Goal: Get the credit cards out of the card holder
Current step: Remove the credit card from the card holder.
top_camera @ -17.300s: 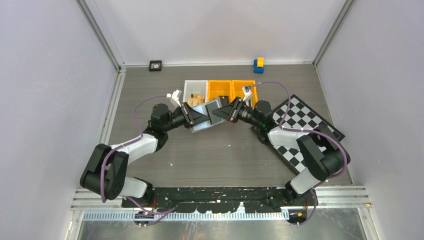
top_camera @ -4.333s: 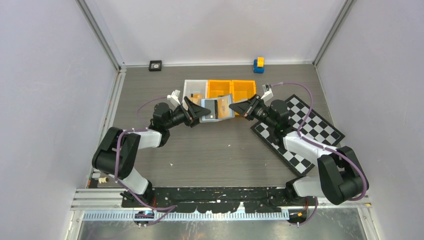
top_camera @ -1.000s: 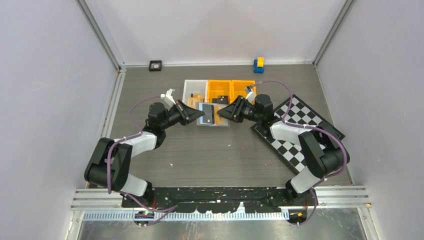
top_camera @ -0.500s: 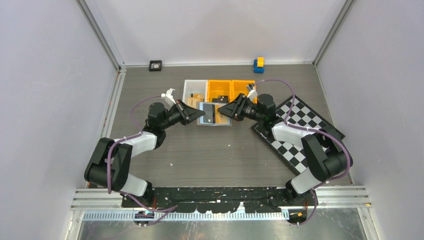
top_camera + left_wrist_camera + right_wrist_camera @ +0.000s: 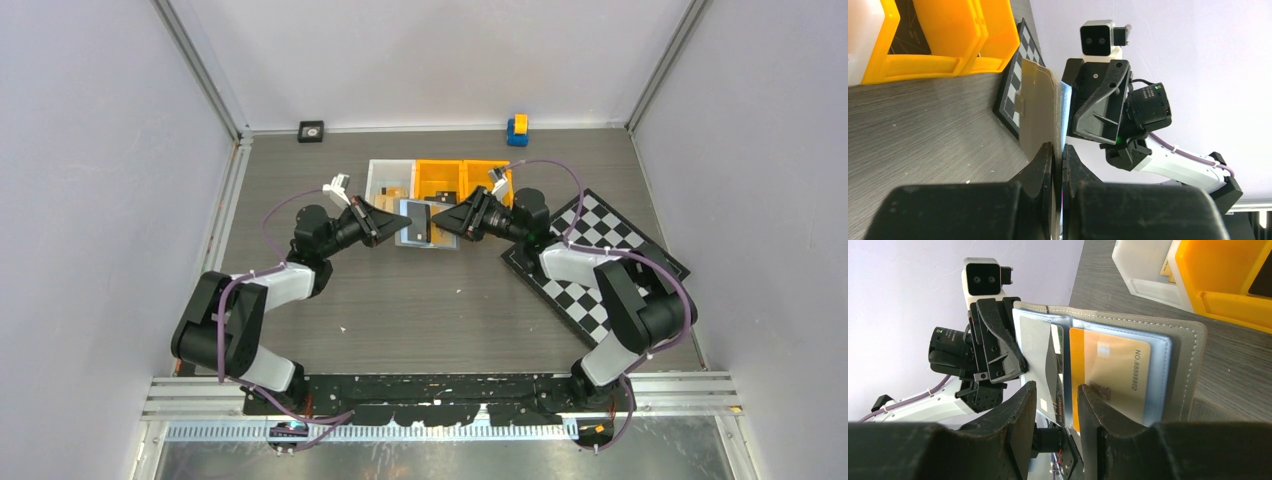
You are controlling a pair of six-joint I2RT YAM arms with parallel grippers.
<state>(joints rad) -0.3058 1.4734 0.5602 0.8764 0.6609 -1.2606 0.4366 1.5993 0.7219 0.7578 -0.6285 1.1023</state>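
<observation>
The grey card holder (image 5: 420, 224) is held open off the table in front of the bins. My left gripper (image 5: 388, 221) is shut on its left edge; in the left wrist view my left gripper (image 5: 1058, 150) pinches the card holder (image 5: 1038, 115) edge-on. The right wrist view shows the card holder's (image 5: 1188, 355) blue-grey pockets with an orange card (image 5: 1113, 372), a black card (image 5: 1056, 385) and a silvery grey card (image 5: 1032, 337). My right gripper (image 5: 1055, 407) is open, its jaws either side of the black card's edge, and it sits at the holder's right side in the top view (image 5: 447, 222).
A white bin (image 5: 390, 178) and two orange bins (image 5: 440, 176) stand just behind the card holder; a dark card lies in the middle bin. A checkerboard (image 5: 600, 262) lies at the right. A blue-and-yellow block (image 5: 517, 128) and a small black object (image 5: 311, 131) sit by the back wall.
The left gripper has lifted and tipped the card holder slightly more upright and toward the bins. The right gripper has stayed at the holder's right side, barely shifting.
</observation>
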